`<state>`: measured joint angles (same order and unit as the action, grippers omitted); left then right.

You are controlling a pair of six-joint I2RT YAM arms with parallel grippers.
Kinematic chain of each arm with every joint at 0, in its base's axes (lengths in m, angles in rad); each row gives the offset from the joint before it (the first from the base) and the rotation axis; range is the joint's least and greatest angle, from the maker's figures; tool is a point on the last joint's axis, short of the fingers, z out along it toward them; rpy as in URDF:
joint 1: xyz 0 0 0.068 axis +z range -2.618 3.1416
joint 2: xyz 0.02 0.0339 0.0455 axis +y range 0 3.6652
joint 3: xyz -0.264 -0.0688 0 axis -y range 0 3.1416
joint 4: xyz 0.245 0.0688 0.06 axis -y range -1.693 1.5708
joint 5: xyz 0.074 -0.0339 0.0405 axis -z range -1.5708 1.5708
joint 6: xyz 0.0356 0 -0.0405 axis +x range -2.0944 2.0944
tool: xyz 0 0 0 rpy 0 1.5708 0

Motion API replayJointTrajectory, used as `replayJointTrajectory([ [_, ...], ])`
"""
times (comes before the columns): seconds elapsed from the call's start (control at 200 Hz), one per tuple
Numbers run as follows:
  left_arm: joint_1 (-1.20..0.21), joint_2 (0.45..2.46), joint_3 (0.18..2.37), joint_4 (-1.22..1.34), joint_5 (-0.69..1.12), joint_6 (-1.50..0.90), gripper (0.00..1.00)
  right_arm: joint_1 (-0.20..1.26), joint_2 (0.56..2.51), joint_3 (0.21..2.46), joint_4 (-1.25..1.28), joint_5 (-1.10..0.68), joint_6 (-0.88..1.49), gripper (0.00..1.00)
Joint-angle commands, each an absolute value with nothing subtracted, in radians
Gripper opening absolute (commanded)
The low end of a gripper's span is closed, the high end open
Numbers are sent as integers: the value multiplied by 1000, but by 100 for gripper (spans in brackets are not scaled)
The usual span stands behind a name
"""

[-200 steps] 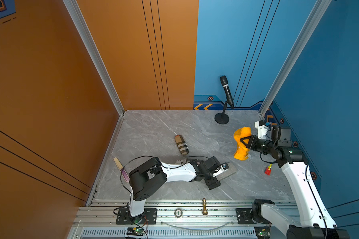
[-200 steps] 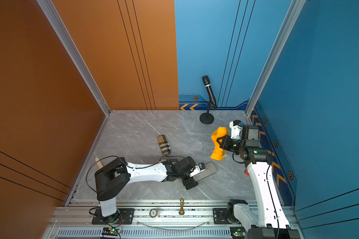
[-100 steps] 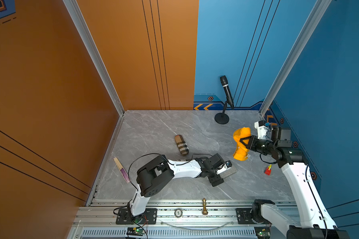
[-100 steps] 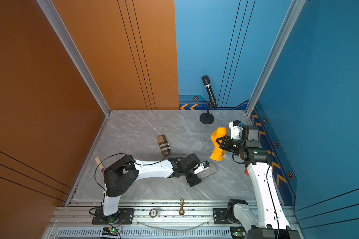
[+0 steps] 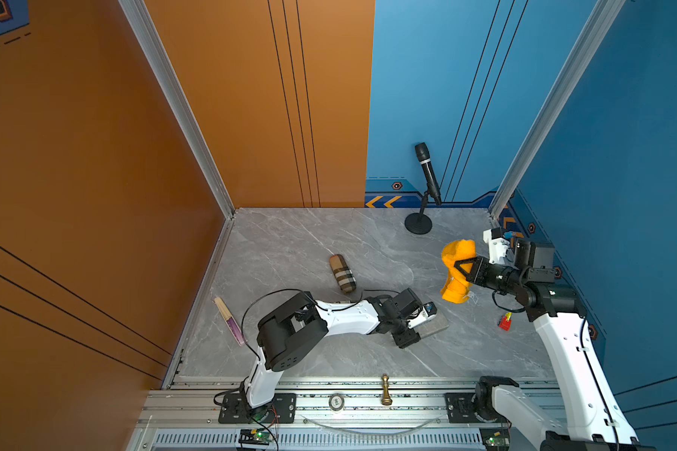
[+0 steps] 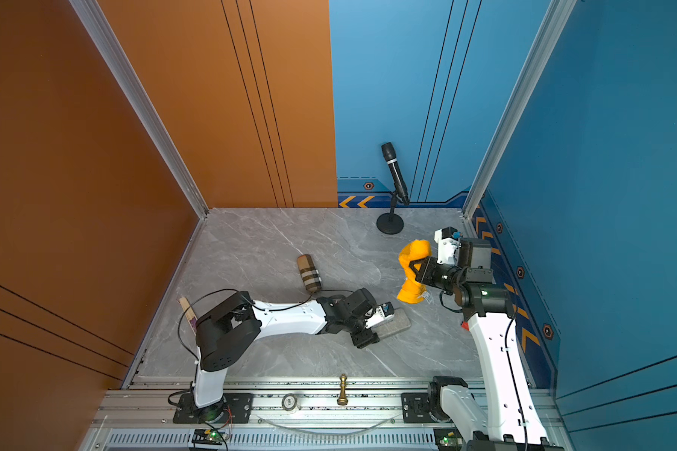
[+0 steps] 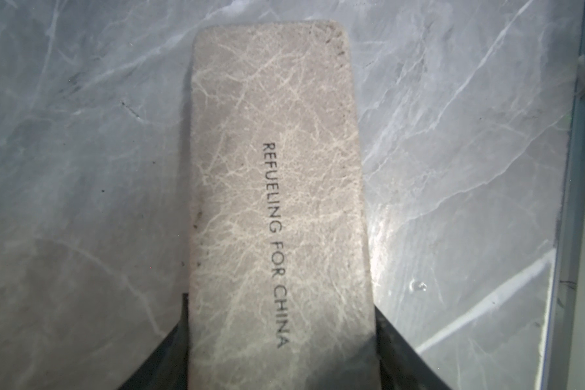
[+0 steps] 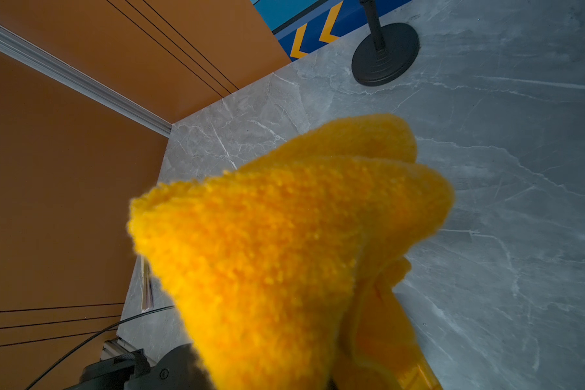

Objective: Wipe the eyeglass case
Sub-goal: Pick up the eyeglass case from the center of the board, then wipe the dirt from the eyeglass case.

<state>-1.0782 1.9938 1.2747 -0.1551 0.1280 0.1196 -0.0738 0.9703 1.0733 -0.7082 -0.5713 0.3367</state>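
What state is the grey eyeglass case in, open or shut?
Shut, lying flat on the table: the grey eyeglass case shows one unbroken top face, no interior visible.

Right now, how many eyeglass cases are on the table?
Probably 3. The grey case lies flat in the left gripper; the plaid case lies alone farther back. A third, with newspaper print, seems mostly hidden under the left arm.

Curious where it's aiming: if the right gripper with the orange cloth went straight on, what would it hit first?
Probably nothing soon: the right gripper points across open table toward the orange wall. The plaid pouch lies near that line, but seemingly lower.
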Motion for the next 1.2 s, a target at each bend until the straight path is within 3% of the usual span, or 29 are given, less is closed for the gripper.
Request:
replayJointTrajectory([
  [0.0, -1069, 1987, 1288, -229, 159, 109, 65, -86, 947, 1082, -735, -574, 334, 0],
  [0.145, -1071, 2007, 1289, -251, 143, 101, 78, -91, 935, 1062, -736, -577, 336, 0],
  [0.425, -1087, 2050, 1308, -280, 99, 100, 80, -96, 935, 1063, -736, -582, 333, 0],
  [0.521, -1092, 2057, 1308, -279, 86, 99, 76, -98, 937, 1061, -736, -584, 332, 0],
  [0.706, -1083, 2012, 1280, -238, 83, 59, 58, -102, 931, 1061, -739, -584, 332, 0],
  [0.876, -1002, 1859, 1334, -209, 295, -47, 50, -110, 919, 1109, -767, -591, 321, 0],
  [1.011, -922, 1768, 1440, -201, 594, -204, 49, -109, 895, 1130, -742, -628, 336, 0],
  [1.191, -733, 1679, 1273, 505, 882, -899, 49, -109, 789, 1117, -592, -691, 409, 0],
])
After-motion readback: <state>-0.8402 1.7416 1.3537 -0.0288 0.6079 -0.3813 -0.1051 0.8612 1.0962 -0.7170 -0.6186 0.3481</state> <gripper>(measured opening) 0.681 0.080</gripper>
